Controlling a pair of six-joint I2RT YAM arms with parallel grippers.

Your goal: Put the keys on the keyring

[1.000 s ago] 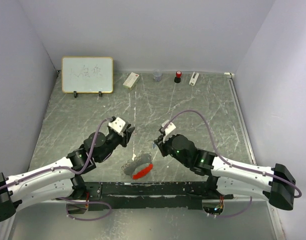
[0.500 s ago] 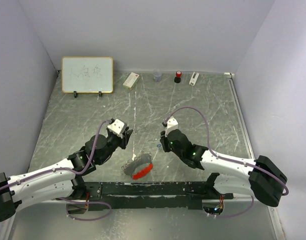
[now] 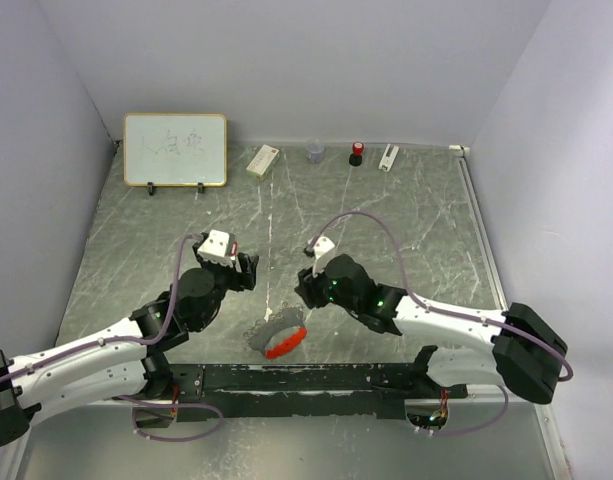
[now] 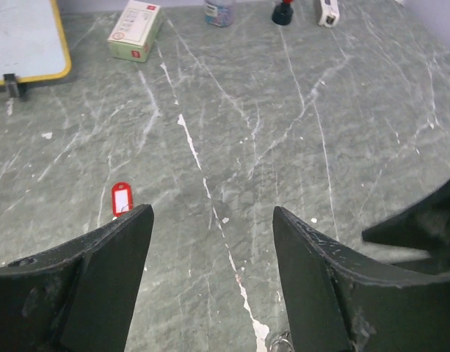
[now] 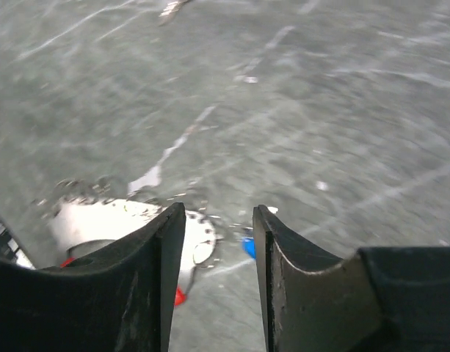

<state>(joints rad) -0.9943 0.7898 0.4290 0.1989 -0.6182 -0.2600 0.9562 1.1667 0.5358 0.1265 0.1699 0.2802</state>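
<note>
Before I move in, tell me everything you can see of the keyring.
The keyring lies flat on the grey marbled table, near its front edge, about midway across. Its bright red oblong fob sits at the near right; a broad, curved grey metal plate edged with small rings lies behind and left. Only the table seems to touch it; it is not gripped.

Grey white-veined table point(image 3: 386, 220), red keyring fob point(image 3: 285, 344)

We saw the left pincer point(image 4: 211, 220) gaping above the table point(image 4: 298, 139), a red key point(image 4: 120, 199) just beyond one finger, a box point(image 4: 135, 29) far off.
</note>
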